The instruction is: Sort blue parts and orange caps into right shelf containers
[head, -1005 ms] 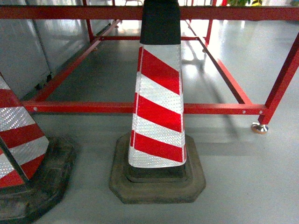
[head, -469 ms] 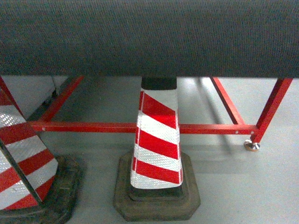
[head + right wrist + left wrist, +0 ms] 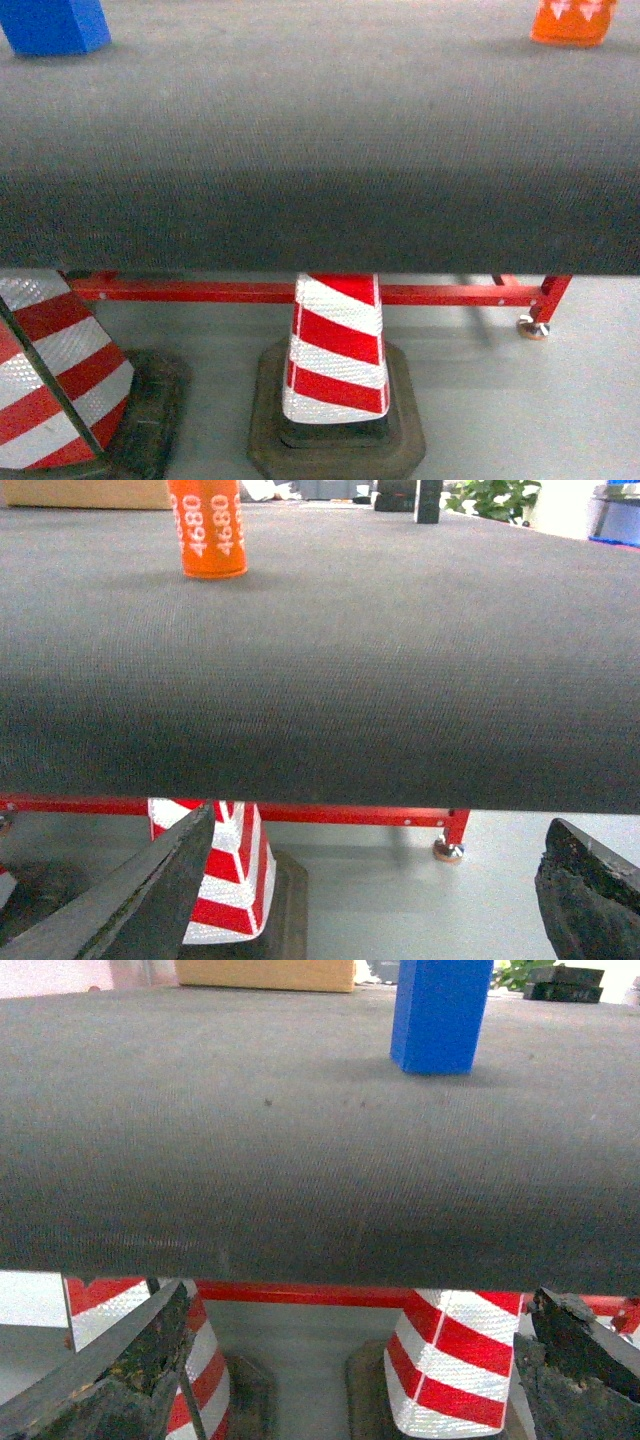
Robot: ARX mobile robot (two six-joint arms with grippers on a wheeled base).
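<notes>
Grey fabric counter [image 3: 320,150] fills most of your head view. Blue part [image 3: 55,25] sits at the upper left of the frame, orange cap [image 3: 572,20] at the upper right, well apart. In the left wrist view the blue part [image 3: 440,1015] stands upright, upper right of centre; left tool [image 3: 350,1370] is spread wide, fingers at the bottom corners, holding nothing. In the right wrist view the orange cap [image 3: 208,528] stands upright at upper left, digits 4680 on it; right tool [image 3: 380,900] also wide, holding nothing. Striped cones [image 3: 338,350] and red frame [image 3: 250,292] on the floor below the counter edge. A blue crate is at the top right edge of your right wrist view.
</notes>
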